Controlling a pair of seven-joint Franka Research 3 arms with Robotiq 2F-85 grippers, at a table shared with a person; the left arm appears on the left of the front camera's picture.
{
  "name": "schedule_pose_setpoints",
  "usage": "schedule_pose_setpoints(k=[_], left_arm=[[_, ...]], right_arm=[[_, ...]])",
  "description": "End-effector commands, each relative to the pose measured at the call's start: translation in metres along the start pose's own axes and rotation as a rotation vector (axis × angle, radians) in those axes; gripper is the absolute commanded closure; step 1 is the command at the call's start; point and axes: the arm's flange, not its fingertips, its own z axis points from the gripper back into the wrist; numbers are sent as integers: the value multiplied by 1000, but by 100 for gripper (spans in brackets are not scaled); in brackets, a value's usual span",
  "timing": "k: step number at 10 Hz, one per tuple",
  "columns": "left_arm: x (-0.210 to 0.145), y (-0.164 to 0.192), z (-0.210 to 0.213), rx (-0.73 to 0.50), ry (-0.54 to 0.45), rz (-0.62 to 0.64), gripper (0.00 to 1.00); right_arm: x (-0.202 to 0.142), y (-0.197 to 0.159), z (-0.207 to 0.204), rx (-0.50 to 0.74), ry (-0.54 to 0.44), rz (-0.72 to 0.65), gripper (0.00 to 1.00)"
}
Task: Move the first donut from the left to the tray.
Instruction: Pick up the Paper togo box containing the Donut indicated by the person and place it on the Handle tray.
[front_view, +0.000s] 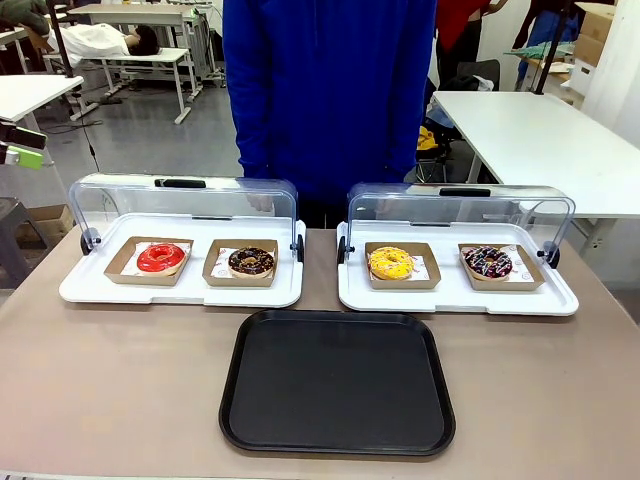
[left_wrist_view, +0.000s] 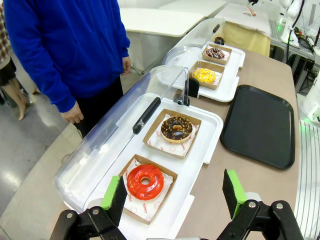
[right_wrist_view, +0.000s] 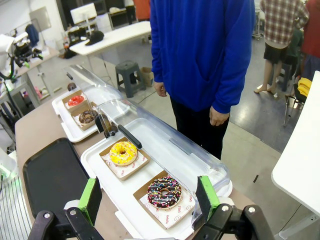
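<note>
The red-glazed donut sits in a small brown cardboard tray at the left of the left white display tray; it also shows as the red donut and, far off, the red donut. The black tray lies at the table's near middle, also seen as the black tray and the black tray. My left gripper hangs open high up and well to the left of the red donut, holding nothing. My right gripper is open off to the right of the sprinkled donut, holding nothing.
A chocolate donut lies right of the red one. The right white tray holds a yellow donut and a sprinkled chocolate one. Both clear lids stand open. A person in a blue top stands at the far side.
</note>
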Motion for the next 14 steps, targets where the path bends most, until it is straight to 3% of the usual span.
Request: schedule_pose_setpoints(k=[1, 14], left_arm=[[1, 0, 0, -5, -13, -8, 0], [1, 0, 0, -5, -13, -8, 0]], right_arm=[[1, 1, -1, 5, -7, 5, 0], [1, 1, -1, 5, -7, 5, 0]])
